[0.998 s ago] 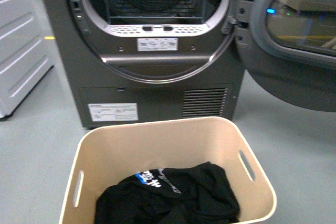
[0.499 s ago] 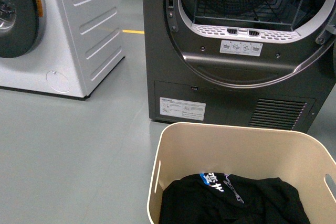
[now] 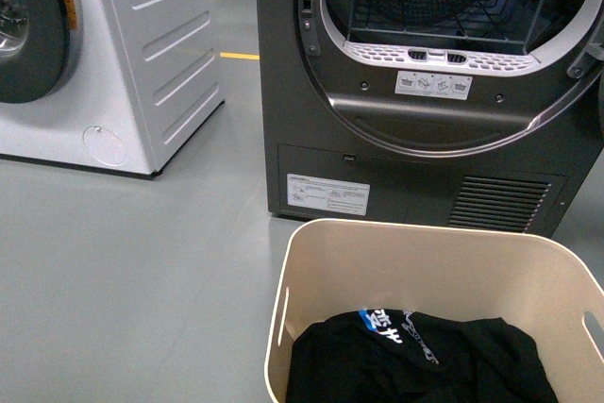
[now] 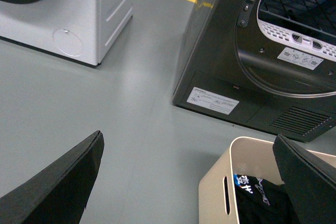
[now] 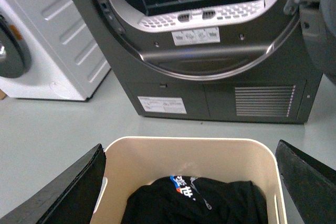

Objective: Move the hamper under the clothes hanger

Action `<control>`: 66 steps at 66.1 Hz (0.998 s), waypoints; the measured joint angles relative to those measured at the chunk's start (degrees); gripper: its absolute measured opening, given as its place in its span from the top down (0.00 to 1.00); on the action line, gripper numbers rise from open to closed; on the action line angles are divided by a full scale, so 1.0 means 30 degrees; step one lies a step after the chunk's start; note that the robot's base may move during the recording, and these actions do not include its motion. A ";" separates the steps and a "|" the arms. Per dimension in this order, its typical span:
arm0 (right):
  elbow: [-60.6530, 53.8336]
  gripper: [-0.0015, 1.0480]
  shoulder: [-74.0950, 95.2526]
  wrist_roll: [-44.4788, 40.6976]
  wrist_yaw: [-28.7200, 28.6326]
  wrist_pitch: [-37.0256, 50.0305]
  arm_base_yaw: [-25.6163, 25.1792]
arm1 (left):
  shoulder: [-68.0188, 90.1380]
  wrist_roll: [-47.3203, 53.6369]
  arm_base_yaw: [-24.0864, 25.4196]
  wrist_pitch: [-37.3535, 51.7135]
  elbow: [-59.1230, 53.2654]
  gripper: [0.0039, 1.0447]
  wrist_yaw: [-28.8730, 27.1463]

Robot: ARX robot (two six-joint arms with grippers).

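Straight ahead, facing a dark grey dryer [image 3: 415,172] with its round mouth uncovered, a perforated drum and a wire rack inside, and 2 white labels on the front, 1 under the opening and 1 low beside a vent grille; standing on a grey floor [image 3: 142,261]. Further left, well apart from it, a white washing machine [image 3: 142,54] with a dark round door at the frame's edge. Just in front of the dryer, down on the floor and low right in the front view, the hamper [image 3: 415,266]: beige, upright, with rounded corners and a slot handle cut in each short side; parted from the dryer by a strip of bare floor. Inside, on the bottom, 1 crumpled black garment [image 3: 444,365] with white and blue print [image 3: 377,320] facing up; filling only the lower part, well below the rim. Then the left gripper [image 4: 187,137]: spread wide, 2 dark fingers [image 4: 58,187] at the edges of its wrist view, clamped on nothing, with bare floor and a corner of the hamper showing between them. Likewise the right gripper [image 5: 189,146]: spread wide, gripping nothing, looking down over the hamper with 1 finger [image 5: 68,192] past each short side; cannot tell whether either finger touches the hamper. Lastly, far back on the floor between the 2 machines, a short yellow line [image 3: 240,57].
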 joint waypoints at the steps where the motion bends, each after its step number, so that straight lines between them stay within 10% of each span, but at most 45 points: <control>1: 0.0226 0.08 0.0488 0.0000 0.0015 -0.0007 0.0007 | 0.1129 0.0073 -0.0182 0.0277 0.0495 0.06 -0.0233; 22: 0.6164 0.08 1.1999 -0.2892 0.1974 -0.2820 0.0313 | 1.4054 0.1042 -0.3526 -0.0430 0.6222 0.06 -0.1996; 66: 0.9661 0.08 2.1420 -0.5115 0.4546 -0.0758 -0.0459 | 2.1544 -0.0991 -0.7679 -0.1880 1.0163 0.06 -0.2608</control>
